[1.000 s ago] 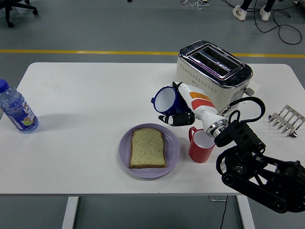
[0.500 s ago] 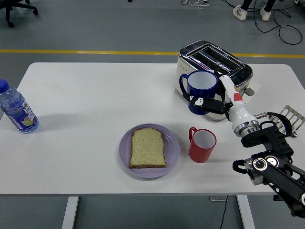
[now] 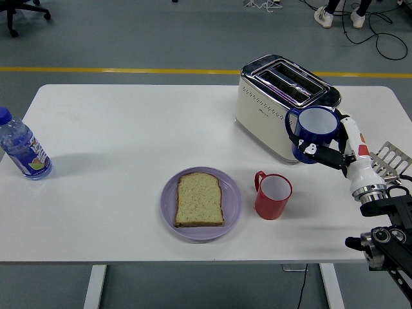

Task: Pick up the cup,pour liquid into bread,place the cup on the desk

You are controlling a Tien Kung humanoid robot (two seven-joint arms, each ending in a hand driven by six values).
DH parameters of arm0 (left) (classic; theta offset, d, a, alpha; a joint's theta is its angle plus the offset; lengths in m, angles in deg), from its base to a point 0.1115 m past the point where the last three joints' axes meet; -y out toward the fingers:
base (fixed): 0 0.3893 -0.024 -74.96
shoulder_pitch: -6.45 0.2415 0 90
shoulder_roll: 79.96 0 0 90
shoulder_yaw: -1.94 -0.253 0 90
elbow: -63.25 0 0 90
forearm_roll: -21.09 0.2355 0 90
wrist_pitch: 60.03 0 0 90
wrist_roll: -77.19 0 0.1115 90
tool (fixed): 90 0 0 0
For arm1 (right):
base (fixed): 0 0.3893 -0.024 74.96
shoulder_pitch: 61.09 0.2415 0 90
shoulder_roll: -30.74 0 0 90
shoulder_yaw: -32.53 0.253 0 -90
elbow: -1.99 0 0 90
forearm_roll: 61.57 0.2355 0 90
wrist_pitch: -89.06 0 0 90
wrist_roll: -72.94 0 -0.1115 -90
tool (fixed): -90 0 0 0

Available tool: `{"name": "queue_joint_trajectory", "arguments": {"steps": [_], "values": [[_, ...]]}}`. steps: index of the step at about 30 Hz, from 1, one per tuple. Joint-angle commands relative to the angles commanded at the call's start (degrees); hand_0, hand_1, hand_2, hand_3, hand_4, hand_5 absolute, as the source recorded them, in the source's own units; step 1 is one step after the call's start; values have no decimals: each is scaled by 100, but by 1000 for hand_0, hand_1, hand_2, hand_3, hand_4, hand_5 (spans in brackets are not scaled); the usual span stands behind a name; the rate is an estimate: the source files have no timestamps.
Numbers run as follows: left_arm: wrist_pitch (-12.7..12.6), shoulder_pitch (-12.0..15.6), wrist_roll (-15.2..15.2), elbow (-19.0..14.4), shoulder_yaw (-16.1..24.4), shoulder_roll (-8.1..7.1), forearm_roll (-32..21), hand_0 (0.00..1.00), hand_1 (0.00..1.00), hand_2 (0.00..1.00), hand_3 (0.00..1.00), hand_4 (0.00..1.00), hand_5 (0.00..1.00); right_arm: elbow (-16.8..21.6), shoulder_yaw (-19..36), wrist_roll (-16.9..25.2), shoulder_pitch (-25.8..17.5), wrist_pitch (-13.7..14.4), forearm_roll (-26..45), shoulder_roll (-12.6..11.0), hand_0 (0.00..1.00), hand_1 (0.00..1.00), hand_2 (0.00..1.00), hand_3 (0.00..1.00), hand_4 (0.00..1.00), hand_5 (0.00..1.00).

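The blue cup (image 3: 313, 133) is held upright above the right part of the white table (image 3: 129, 129), its white inside facing up and its handle turned to the left, just in front of the right end of the toaster (image 3: 283, 103). It is grasped by the right hand (image 3: 328, 151), whose black fingers (image 3: 322, 154) are curled around the lower side of the cup, while the white and orange forearm runs down to the black arm at the lower right corner. The cup's base is well clear of the table. To the lower left of the cup, a red mug (image 3: 273, 195) is seen standing upright on the table, empty, with its handle to the left. Just beside the mug, to its left, a purple plate (image 3: 232, 212) is set, and a slice of bread (image 3: 199, 199) lies flat on it. A metal rack (image 3: 389, 158) is partly seen at the right edge. A water bottle (image 3: 22, 148) with a blue cap stands well apart at the far left edge.
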Motion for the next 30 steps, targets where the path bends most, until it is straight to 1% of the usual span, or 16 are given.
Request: {"name": "queue_joint_trajectory", "arguments": {"steps": [5,10,13,15,20,23,24,25,29,30], "values": [[0,-18,-1,0,19,0,14,637,647,660,558,326,836,-244,362,216,-220,24,-7,126,492,442,579,592,551,16],[0,-39,-2,-2,36,4,27,637,646,659,558,326,836,-589,681,558,-411,34,-43,270,502,448,577,589,551,13],[-1,-45,-2,-2,40,3,29,637,646,660,558,326,836,-783,799,753,-498,104,-136,346,511,448,576,590,546,12],[-1,-52,-3,-3,43,-1,34,637,646,660,558,326,836,-956,863,958,-550,171,-192,421,511,448,576,590,546,12],[-1,-65,-2,-4,47,-4,46,637,646,660,558,325,835,-1278,888,1384,-594,204,-100,563,516,449,576,589,542,23],[0,-71,-2,-3,43,0,40,637,646,660,558,325,835,-1532,872,1602,-618,135,16,662,516,449,576,589,542,23],[0,-72,-1,-3,42,1,39,637,647,660,558,326,835,-1587,868,1644,-620,110,57,683,516,446,574,589,552,63],[1,-71,-1,-3,40,3,39,637,647,660,558,326,835,-1698,850,1722,-620,60,155,719,516,446,574,589,552,63],[2,-69,0,-3,39,4,37,637,647,660,558,326,835,-1886,785,1831,-611,-20,287,743,516,446,574,589,552,63],[1,-72,-1,-3,46,0,46,637,646,659,558,327,838,-2000,709,1884,-601,-38,352,747,520,445,574,587,559,78]]}}
